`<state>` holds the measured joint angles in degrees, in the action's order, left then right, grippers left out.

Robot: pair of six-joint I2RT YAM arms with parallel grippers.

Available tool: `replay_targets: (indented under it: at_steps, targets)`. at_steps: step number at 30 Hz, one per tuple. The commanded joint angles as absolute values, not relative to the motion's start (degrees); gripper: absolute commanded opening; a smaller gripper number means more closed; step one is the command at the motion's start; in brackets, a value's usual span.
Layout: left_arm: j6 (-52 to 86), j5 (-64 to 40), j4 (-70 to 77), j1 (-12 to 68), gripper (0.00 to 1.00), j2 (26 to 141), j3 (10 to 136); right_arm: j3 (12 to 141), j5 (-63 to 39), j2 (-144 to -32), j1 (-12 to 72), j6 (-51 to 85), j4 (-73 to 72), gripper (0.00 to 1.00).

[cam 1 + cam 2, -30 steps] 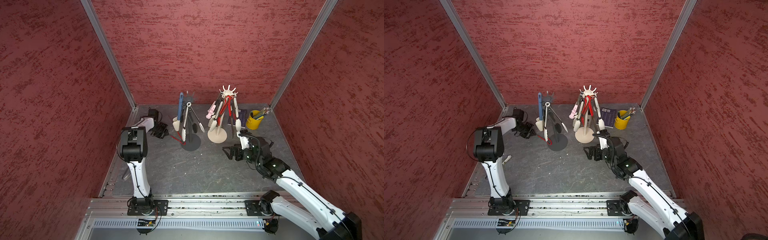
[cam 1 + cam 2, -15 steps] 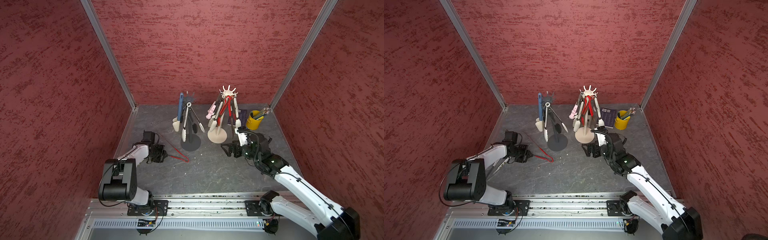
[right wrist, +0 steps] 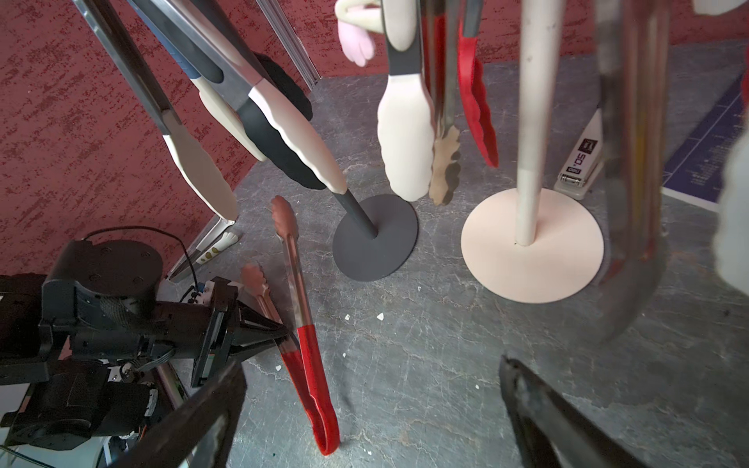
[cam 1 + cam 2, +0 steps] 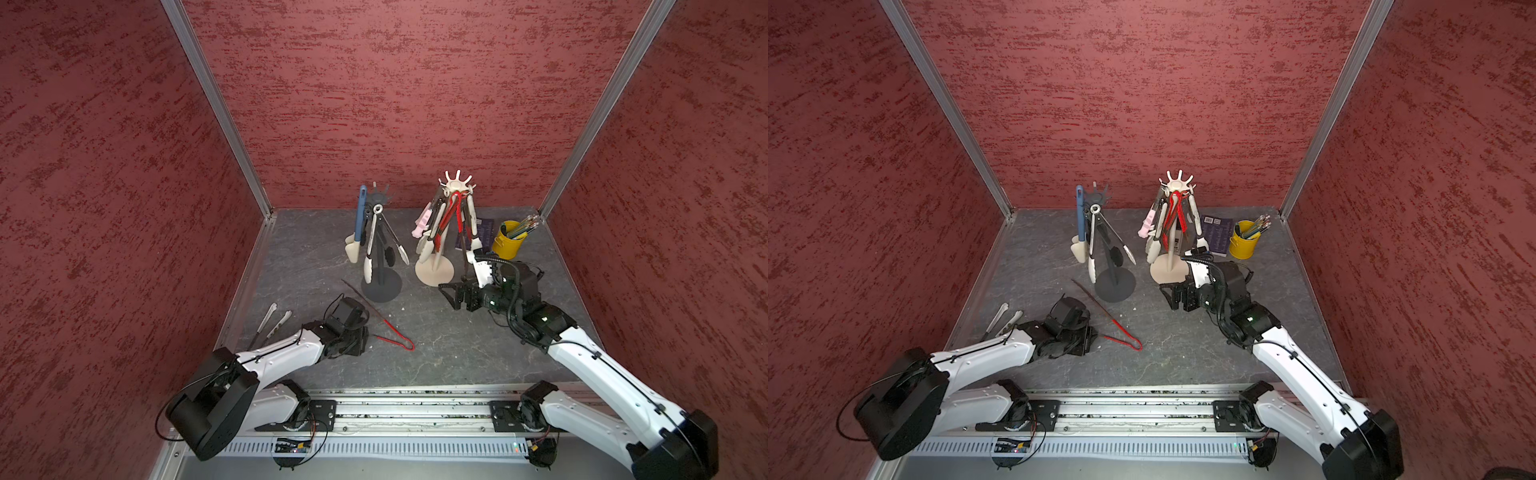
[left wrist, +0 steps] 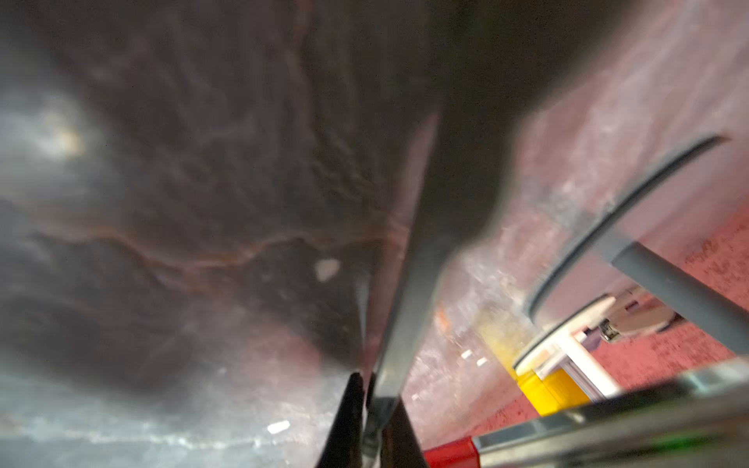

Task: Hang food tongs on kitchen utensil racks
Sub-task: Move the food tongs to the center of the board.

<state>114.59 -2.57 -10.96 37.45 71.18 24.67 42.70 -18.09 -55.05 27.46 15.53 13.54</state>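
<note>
Our left gripper (image 3: 283,335) clamps one arm of the red tongs (image 3: 308,364) near left, we judge about to let go after dragging them along the table; right gripper (image 4: 448,296) hovers, fingers apart, by cream rack (image 4: 442,271)

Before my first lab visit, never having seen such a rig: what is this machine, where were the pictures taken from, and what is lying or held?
Two white robot arms with black pincer grippers work over a grey table. Two pictures look down from overhead; two come from wrist cameras. The left gripper pinches one arm of red-handled metal tongs; the right gripper is open, empty. A dark grey hook rack and a cream-white hook rack carry hanging tongs. Silver tongs lie loose on the table; a yellow cup of pencils stands at the back.
</note>
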Motion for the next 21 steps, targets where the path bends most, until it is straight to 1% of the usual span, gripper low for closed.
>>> replay_targets:
  at_steps: [1, 2, 4, 6, 7, 10, 14, 17, 20, 21]
  targets:
    - [133.13, 0.08, -12.06, 39.76, 0.45, 75.34, 24.3, 43.07, -19.16, -53.9, 26.97, 14.5, 11.89, 0.99]
    - [133.03, 0.03, -12.28, 39.9, 0.56, 75.94, 25.04, 43.07, -19.16, -53.92, 26.98, 14.57, 11.91, 0.99]
    - [132.77, 0.54, -13.81, 40.21, 0.73, 76.09, 26.66, 43.24, -18.76, -53.84, 26.98, 14.72, 12.23, 0.99]
    - [130.78, 0.97, -18.18, 40.19, 0.84, 74.35, 28.85, 43.32, -18.3, -53.47, 26.94, 14.85, 12.55, 0.99]
    - [129.69, 1.09, -21.37, 40.08, 0.87, 73.01, 29.92, 43.29, -17.95, -53.32, 26.98, 14.85, 12.78, 0.99]
    - [126.17, 2.76, -31.44, 39.47, 0.89, 65.58, 30.89, 43.05, -16.85, -52.76, 26.89, 15.03, 13.65, 0.99]
    - [124.66, 5.46, -48.0, 39.18, 0.9, 51.7, 30.41, 42.06, -16.39, -52.58, 26.88, 15.89, 13.65, 0.99]
    - [120.97, 9.18, -61.48, 39.35, 0.9, 42.47, 33.86, 41.97, -16.01, -53.37, 26.87, 16.19, 13.36, 0.99]
    - [111.66, 12.93, -71.09, 38.84, 0.89, 38.44, 40.98, 42.91, -16.15, -54.8, 26.85, 15.8, 13.76, 0.99]
    - [105.91, 14.88, -73.5, 38.84, 0.89, 38.51, 44.33, 43.36, -15.94, -55.24, 26.89, 15.5, 14.16, 0.99]
